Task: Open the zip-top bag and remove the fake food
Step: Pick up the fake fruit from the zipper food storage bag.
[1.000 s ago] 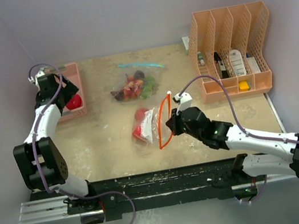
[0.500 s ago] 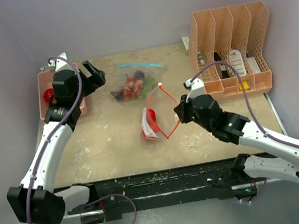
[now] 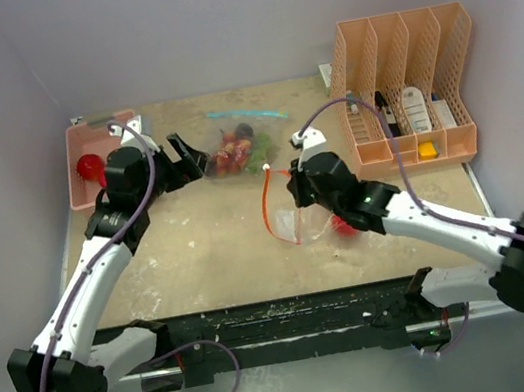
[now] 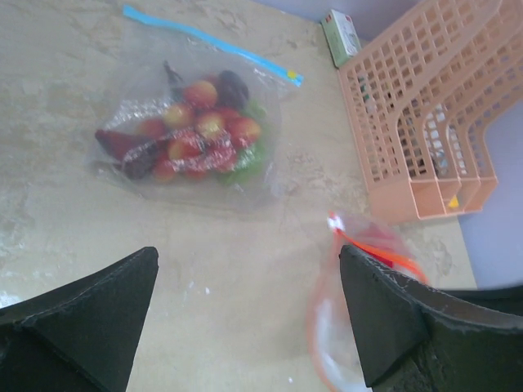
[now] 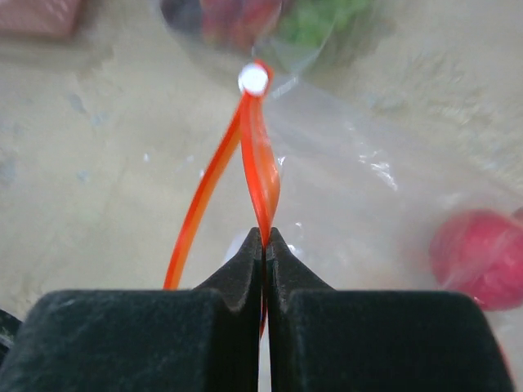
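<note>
While right gripper point(image 5: 264, 237) clamps orange zip rim point(image 5: 257, 155), best tip mouth down w/o loosening; left gripper point(image 4: 249, 318), jaws apart, hovers by full bag point(image 4: 192, 131).

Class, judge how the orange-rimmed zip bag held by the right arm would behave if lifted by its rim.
Probably floppy: the orange rim bows and twists where the right pincer pinches it. Likely very light, since the orange-rimmed bag is thin clear film. Its glossy highlights suggest it may slip from a loose grip.
</note>
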You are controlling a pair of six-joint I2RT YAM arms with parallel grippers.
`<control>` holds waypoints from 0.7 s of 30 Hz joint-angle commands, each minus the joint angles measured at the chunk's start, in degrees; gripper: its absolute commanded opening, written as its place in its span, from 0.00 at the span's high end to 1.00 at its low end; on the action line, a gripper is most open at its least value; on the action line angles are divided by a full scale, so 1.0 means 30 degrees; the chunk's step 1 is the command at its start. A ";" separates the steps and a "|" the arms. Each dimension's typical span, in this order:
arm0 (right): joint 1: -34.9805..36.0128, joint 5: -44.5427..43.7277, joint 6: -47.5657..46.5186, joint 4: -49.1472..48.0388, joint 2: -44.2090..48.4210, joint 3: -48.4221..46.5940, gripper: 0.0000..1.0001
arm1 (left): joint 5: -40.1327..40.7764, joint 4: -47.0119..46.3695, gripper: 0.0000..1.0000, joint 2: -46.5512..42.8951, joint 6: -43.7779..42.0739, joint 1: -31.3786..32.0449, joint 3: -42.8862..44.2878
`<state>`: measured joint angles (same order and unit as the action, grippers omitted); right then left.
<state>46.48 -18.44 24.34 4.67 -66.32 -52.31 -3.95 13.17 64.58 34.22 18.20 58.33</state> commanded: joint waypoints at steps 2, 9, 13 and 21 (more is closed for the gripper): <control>0.0034 0.1518 0.0971 -0.3808 -0.2307 0.1229 0.87 | -0.2919 -0.0731 0.09 -0.3046 0.1535 0.0132 -0.2376; 0.0064 0.1043 0.1297 -0.3546 -0.0449 0.1693 0.38 | -0.4196 -0.1698 0.21 -0.4376 0.2527 0.0602 -0.5370; 0.0040 0.0745 0.1462 -0.2398 0.2599 0.2433 0.27 | -0.4674 -0.3143 0.22 -0.3845 0.3181 0.1185 -0.6814; -0.0383 -0.1356 0.1875 0.0042 0.5458 0.3807 0.28 | -0.2605 -0.6421 0.25 0.0119 0.4082 0.5023 -0.8339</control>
<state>46.19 -18.37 28.32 0.27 -49.43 -42.96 -14.63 2.70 59.33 44.42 28.77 33.89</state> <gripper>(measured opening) 0.740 0.760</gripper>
